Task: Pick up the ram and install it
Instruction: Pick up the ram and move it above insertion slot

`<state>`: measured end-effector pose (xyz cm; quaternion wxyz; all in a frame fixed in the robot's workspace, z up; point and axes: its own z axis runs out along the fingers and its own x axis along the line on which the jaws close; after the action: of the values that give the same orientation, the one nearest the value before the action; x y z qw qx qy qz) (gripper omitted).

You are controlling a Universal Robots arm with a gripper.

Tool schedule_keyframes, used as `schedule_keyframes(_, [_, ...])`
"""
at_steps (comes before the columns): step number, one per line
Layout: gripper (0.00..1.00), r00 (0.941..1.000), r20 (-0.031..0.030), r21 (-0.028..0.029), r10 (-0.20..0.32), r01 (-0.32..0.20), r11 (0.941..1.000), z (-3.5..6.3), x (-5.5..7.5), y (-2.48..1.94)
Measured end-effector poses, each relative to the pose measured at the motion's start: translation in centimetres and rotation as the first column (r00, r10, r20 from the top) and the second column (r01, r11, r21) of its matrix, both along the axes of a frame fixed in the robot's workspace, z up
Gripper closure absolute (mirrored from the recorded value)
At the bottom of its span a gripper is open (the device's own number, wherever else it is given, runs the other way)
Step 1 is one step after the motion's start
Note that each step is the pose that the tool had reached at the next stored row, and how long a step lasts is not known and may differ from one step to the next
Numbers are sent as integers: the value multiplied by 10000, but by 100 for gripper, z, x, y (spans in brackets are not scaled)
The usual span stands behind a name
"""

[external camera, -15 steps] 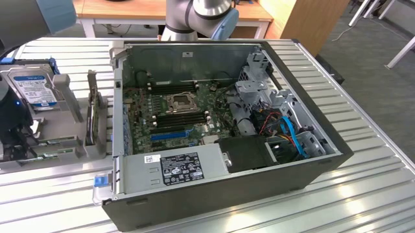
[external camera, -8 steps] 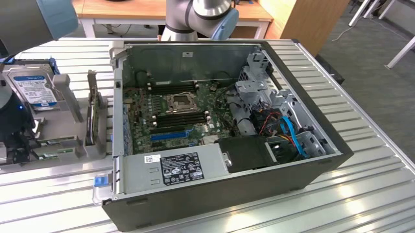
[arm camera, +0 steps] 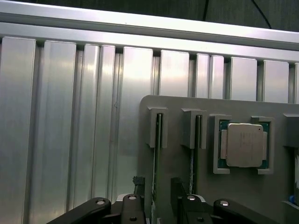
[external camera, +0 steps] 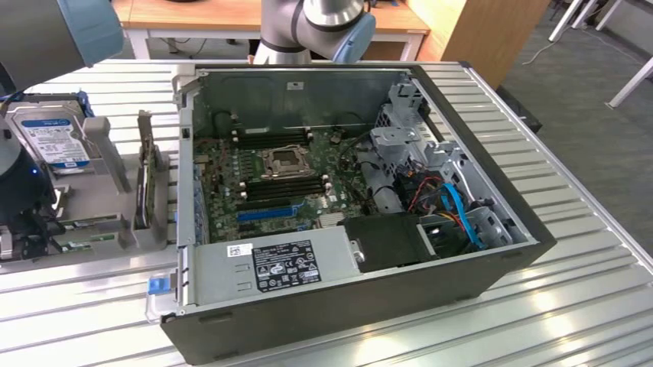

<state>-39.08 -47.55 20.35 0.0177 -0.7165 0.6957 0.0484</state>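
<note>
Hovering over the grey holder [arm camera: 187,107], the gripper [arm camera: 157,187] is released, its fingers [arm camera: 177,189] apart on either side of the ram [arm camera: 158,130], with a gap at each side; the ram sits on edge in its slot; the other stick [arm camera: 197,131] sits on edge in the slot just beside it; a processor [arm camera: 244,144] lies flat in a pocket next to that stick; in the exterior view the holder rests on the slatted counter [external camera: 571,252] at nine o'clock of the open case [external camera: 357,313]; a drive [external camera: 51,138] stands at ten o'clock of the case; a dark card [external camera: 151,183] stands on edge between drive and case; inside the case, black slots flank the socket [external camera: 281,162] at twelve and six o'clock.
</note>
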Motion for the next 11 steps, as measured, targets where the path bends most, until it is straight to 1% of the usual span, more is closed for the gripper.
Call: schedule_keyframes(11, [64, 10000, -8, 12, 1, -1, 10000, 1, 141, -6])
